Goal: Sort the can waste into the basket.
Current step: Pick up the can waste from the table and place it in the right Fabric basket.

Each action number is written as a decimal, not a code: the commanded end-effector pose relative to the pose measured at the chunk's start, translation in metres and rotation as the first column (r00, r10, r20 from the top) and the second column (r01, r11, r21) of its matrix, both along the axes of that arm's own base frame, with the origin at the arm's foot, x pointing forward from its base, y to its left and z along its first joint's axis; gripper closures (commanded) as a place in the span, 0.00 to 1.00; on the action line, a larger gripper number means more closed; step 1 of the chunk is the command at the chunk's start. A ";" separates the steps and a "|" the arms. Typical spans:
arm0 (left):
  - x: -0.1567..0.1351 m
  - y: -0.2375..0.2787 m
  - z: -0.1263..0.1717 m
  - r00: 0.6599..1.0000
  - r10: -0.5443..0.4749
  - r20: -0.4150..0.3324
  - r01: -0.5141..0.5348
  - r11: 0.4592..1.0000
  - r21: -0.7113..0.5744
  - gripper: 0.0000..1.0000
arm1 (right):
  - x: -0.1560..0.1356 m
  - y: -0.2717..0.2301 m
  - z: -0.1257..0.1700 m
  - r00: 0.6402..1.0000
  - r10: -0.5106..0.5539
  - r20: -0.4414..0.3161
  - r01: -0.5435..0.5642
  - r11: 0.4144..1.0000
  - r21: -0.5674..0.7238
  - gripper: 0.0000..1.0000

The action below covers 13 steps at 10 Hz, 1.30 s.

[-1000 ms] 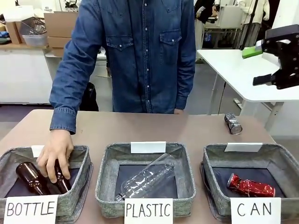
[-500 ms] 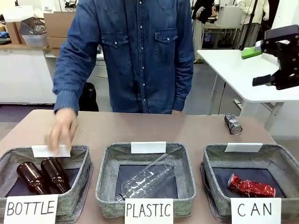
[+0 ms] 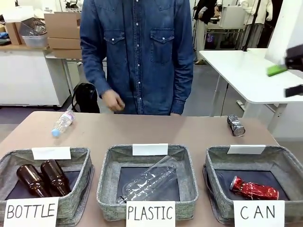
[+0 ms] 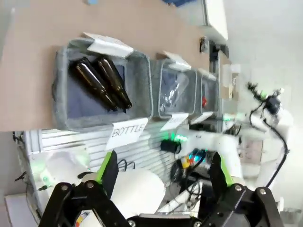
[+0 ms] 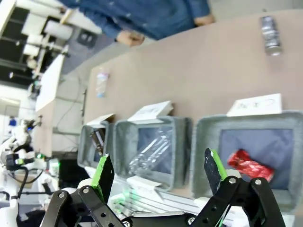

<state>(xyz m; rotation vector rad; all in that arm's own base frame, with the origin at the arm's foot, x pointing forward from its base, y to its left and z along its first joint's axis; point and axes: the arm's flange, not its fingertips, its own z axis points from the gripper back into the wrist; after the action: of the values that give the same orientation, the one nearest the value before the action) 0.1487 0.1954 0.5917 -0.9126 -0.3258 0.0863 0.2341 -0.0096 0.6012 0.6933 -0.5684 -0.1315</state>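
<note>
Quick status: the red can [image 3: 254, 188] is already lying in the CAN basket [image 3: 284, 158], the dark can [image 3: 236, 125] isn't. It's on its side on the bare table [image 3: 156, 130] just past the basket's far rim, over on my right. Its long axis runs roughly away from me toward the person [image 3: 142, 56], a bit slanted, so I reckon my fingers should go across it side to side. My right claw [image 3: 282, 80] hangs in the air above it and to its right, spread wide with nothing in it. My left claw [image 4: 164, 165] is spread and empty too, but it's way over by the BOTTLE basket [image 3: 84, 158], so righty's clearly the nearer one.
</note>
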 end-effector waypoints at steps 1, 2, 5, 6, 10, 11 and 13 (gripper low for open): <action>0.049 -0.087 -0.032 0.975 -0.220 -0.042 0.222 0.973 0.057 0.00 | -0.007 -0.018 0.008 0.995 -0.101 -0.020 0.100 0.994 -0.047 0.00; 0.077 -0.117 -0.050 0.957 -0.272 -0.097 0.281 0.955 0.090 0.00 | -0.011 -0.021 0.012 0.988 -0.153 -0.010 0.152 0.985 -0.082 0.00; 0.072 -0.135 -0.062 0.954 -0.274 -0.122 0.285 0.955 0.079 0.00 | -0.006 -0.025 0.004 0.996 -0.085 0.002 0.085 0.994 -0.062 0.00; 0.072 -0.135 -0.062 0.954 -0.274 -0.122 0.285 0.955 0.079 0.00 | -0.006 -0.025 0.004 0.996 -0.085 0.002 0.085 0.994 -0.062 0.00; 0.072 -0.135 -0.062 0.954 -0.274 -0.122 0.285 0.955 0.079 0.00 | -0.006 -0.025 0.004 0.996 -0.085 0.002 0.085 0.994 -0.062 0.00; 0.072 -0.135 -0.062 0.954 -0.274 -0.122 0.285 0.955 0.079 0.00 | -0.006 -0.025 0.004 0.996 -0.085 0.002 0.085 0.994 -0.062 0.00; 0.072 -0.135 -0.062 0.954 -0.274 -0.122 0.285 0.955 0.079 0.00 | -0.006 -0.025 0.004 0.996 -0.085 0.002 0.085 0.994 -0.062 0.00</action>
<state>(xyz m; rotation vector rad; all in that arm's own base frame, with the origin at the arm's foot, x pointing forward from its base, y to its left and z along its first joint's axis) 0.2209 0.0617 0.5281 -0.8528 -0.1070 -0.1497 0.2278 -0.0318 0.6083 0.6137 -0.5957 -0.1839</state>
